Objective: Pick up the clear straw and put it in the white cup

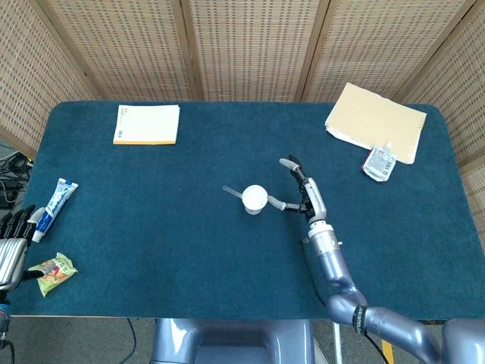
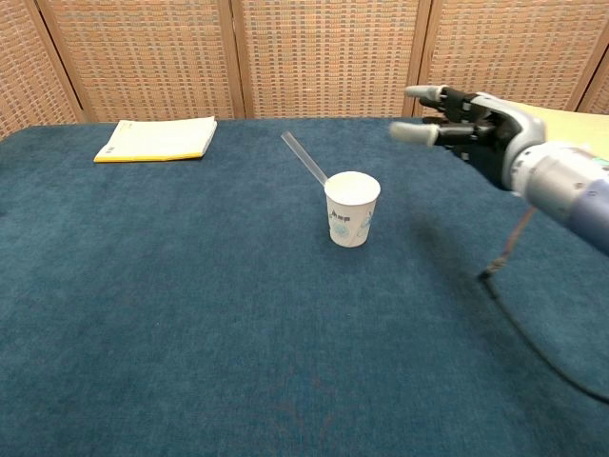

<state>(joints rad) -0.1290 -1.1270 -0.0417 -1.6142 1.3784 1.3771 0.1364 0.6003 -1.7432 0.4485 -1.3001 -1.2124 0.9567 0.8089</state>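
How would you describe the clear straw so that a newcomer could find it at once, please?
Look to the middle of the blue table, where a white cup stands alone. The clear straw leans out of it, tilted to the left, the only thin see-through tube there.

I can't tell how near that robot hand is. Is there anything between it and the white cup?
Nothing: in both the head and chest views, only bare blue table separates the right hand from the white cup, which holds the clear straw.

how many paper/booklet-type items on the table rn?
2. A yellow-edged notepad lies at the far left of the table, and a beige folder stack at the far right corner, with a small packet at its near edge. Nothing seems hidden.
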